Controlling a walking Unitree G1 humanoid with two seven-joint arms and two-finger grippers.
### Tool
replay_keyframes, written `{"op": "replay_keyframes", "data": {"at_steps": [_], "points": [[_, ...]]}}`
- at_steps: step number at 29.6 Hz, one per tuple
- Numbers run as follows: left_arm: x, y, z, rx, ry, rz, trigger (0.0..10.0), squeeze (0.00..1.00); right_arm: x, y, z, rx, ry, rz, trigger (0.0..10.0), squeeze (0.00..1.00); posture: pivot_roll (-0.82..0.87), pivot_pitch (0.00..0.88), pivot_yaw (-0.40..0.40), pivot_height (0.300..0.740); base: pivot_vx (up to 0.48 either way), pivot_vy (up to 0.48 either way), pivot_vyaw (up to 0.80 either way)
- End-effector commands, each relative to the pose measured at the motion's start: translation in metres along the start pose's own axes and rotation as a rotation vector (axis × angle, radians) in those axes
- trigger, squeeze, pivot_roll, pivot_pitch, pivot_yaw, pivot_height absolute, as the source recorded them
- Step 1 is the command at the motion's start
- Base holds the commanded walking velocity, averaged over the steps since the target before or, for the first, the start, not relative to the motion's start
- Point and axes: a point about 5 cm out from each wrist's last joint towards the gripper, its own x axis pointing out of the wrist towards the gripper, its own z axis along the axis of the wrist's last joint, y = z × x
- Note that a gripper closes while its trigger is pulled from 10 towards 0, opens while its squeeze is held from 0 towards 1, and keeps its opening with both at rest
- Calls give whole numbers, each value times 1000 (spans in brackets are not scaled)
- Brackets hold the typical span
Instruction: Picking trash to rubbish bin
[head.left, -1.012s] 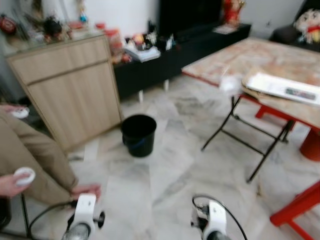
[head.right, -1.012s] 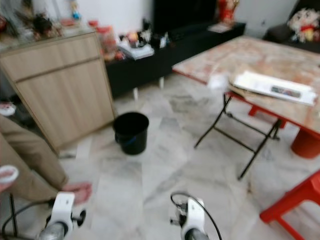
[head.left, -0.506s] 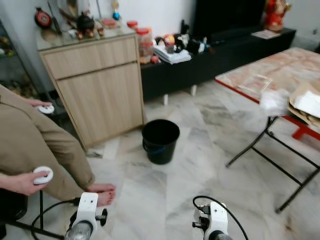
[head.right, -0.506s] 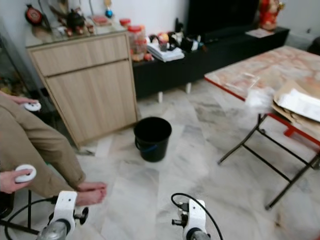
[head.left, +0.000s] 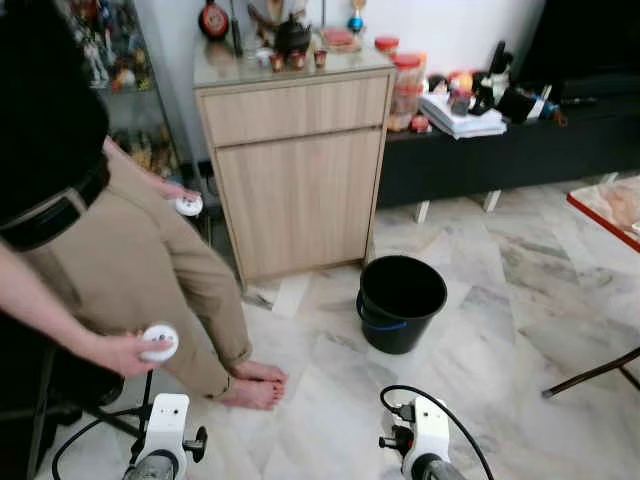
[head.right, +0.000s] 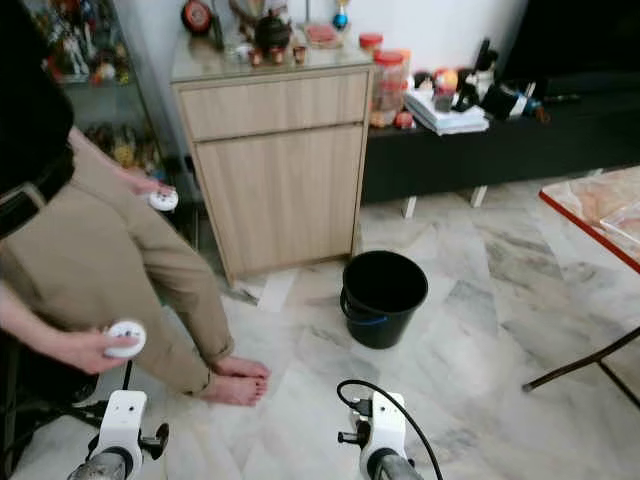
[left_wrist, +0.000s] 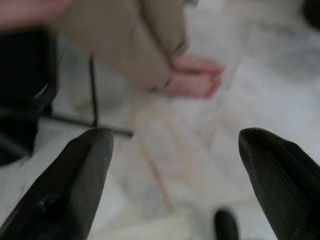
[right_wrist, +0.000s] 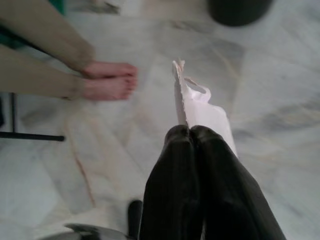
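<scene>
The right gripper (right_wrist: 192, 132) has its two black fingers pressed together on a piece of white plastic trash (right_wrist: 200, 107). It holds the trash tight so it will not fall while the robot carries it. The trash sticks up past the fingertips, over the marble floor (head.left: 520, 300).

The black bucket (head.left: 401, 302) is the rubbish bin. It stands on the floor near the front corner of the wooden cabinet (head.left: 295, 170), ahead of the robot. It is open on top, so trash can drop right in. I think the robot needs to get closer before it lets go.

The left gripper (left_wrist: 175, 150) has its fingers wide apart and holds nothing.

A person (head.left: 130, 250) sits barefoot at the robot's left, holding a round white controller (head.left: 160, 340), probably to steer the robot.
</scene>
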Motion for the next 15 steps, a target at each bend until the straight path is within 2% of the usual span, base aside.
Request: {"op": "replay_keyframes", "data": {"at_steps": [1, 5, 15], "points": [[1, -3, 1, 11, 2, -9, 10000, 0, 1, -3, 5, 4, -10, -13, 10000, 0, -1, 9, -1, 740, 398, 0, 0], [0, -3, 1, 11, 2, -10, 10000, 0, 1, -2, 4, 22, -8, -11, 10000, 0, -1, 9, -1, 740, 398, 0, -152], [0, -3, 1, 13, -1, -10, 10000, 0, 1, -1, 5, 35, -7, -2, 10000, 0, 2, 17, -1, 740, 397, 0, -800]]}}
